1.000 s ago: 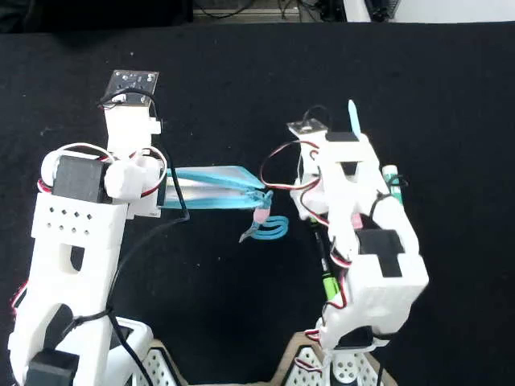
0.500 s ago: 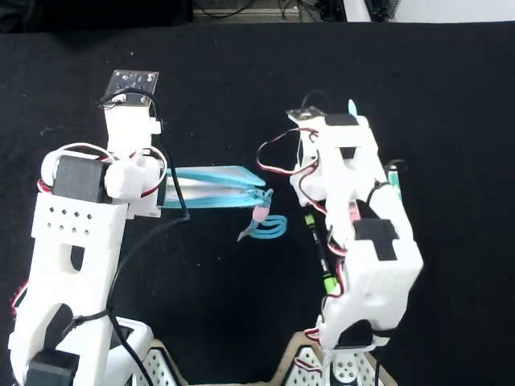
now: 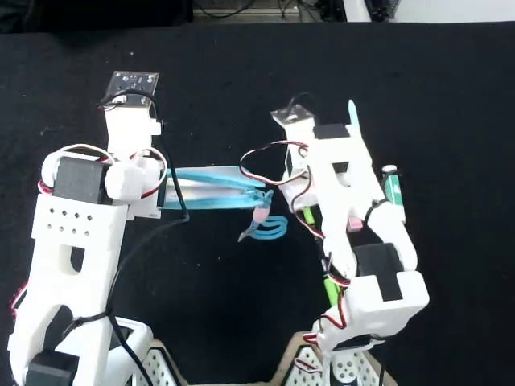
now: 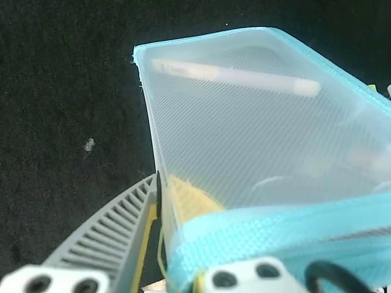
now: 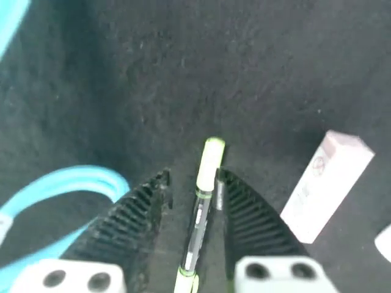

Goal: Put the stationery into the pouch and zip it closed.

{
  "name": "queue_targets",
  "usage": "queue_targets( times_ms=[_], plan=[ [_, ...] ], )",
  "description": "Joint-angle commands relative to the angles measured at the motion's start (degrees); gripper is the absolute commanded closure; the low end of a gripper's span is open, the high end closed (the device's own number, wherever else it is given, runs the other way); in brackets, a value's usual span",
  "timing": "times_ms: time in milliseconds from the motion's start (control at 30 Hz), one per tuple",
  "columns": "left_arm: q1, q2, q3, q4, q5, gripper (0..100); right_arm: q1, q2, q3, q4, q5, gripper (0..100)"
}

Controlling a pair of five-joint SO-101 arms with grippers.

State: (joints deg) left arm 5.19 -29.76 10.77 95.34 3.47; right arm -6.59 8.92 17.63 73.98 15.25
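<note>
Black table (image 3: 467, 80): green pen (image 3: 352, 111), eraser (image 5: 327, 183).

In the high view the right arm (image 3: 354, 201) covers most of the green pen (image 3: 329, 288), part of the pink eraser (image 3: 354, 222) and the lower end of a pale blue stick (image 3: 352, 112); we cannot tell what that stick is. The left arm (image 3: 121, 177) hides one end of the pouch (image 3: 213, 189).

In the left wrist view the pouch runs off the picture's edge, and a white pen (image 4: 235, 76) inside it shows only dimly through the mesh. Of the left pincer (image 4: 160, 192) we see one ribbed finger (image 4: 116, 235); the other lies behind the pouch.

In the right wrist view the edge cuts off the green pen and the blue loop (image 5: 61, 195). We cannot name a white thing (image 5: 385, 241) at the edge.
</note>
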Motion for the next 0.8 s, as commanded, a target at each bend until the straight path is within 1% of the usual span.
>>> queue_targets(
  times_ms=[0, 133, 300, 767],
  plan=[
    [0.6, 0.4, 1.8, -0.3, 0.2, 97, -0.8, 0.3, 0.1, -1.5, -0.4, 89.3],
    [0.6, 0.4, 1.8, -0.3, 0.2, 97, -0.8, 1.5, 0.0, -1.8, -0.3, 89.3],
    [0.6, 0.4, 1.8, -0.3, 0.2, 97, -0.7, 3.7, 0.1, -1.8, 3.3, 89.2],
    [0.6, 0.4, 1.8, -0.3, 0.2, 97, 0.6, 9.6, 0.3, -4.6, 3.6, 89.5]
  ],
)
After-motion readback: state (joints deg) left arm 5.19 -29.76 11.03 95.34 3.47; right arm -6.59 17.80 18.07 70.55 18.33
